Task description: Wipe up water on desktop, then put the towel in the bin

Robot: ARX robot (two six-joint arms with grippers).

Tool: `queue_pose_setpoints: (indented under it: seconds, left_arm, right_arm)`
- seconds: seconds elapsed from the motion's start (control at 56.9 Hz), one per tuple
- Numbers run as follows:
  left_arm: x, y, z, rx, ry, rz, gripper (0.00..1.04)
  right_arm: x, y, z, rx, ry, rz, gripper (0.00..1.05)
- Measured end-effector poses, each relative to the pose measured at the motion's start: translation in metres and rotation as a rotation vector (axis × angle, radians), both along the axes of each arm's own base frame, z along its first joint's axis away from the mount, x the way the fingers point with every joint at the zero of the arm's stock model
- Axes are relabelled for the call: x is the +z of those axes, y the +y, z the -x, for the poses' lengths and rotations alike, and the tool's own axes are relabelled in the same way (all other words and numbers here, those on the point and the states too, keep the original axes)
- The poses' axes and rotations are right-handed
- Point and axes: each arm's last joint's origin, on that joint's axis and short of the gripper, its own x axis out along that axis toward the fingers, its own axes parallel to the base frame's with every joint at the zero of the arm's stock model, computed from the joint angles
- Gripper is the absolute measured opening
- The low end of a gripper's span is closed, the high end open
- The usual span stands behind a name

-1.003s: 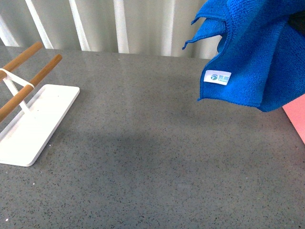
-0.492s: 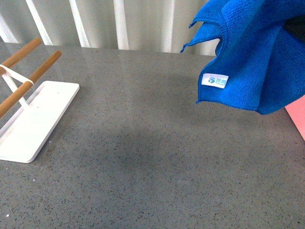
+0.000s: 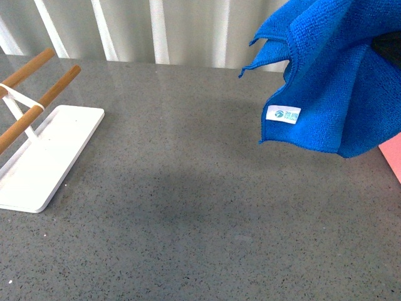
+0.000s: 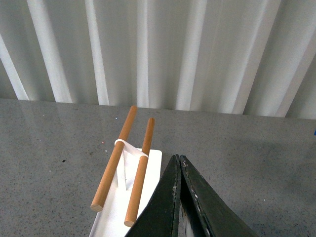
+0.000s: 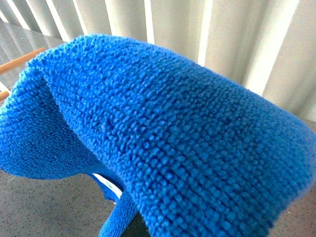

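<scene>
The blue towel (image 3: 332, 69) hangs in the air at the upper right of the front view, its white label (image 3: 283, 115) facing me, above the speckled dark-grey desktop (image 3: 188, 207). My right gripper is shut on the towel; the cloth hides its jaws, and the towel (image 5: 163, 138) fills the right wrist view. A sliver of the salmon-pink bin (image 3: 392, 153) shows at the right edge, just below the towel. My left gripper (image 4: 178, 160) is shut and empty, over the desktop (image 4: 49, 143) beside the white tray. I see no water on the desktop.
A flat white tray (image 3: 44, 157) with two wooden rods (image 3: 44, 100) stands at the left of the desktop; it also shows in the left wrist view (image 4: 153, 163). White pleated curtains (image 3: 156, 31) run behind the desktop's far edge.
The towel has shifted slightly right and down in the front view, its label a little lower. The tray and rods keep their place since half a second ago.
</scene>
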Motion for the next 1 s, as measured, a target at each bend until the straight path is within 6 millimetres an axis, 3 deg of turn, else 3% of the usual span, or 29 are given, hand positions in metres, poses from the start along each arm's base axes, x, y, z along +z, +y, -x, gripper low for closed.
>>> queue_pose_setpoints:
  seconds: [1.003]
  left_arm:
    - [-0.002, 0.0, 0.032, 0.0, -0.001, 0.0, 0.04]
  right_arm:
    - [-0.006, 0.008, -0.001, -0.024, 0.03, 0.036, 0.05]
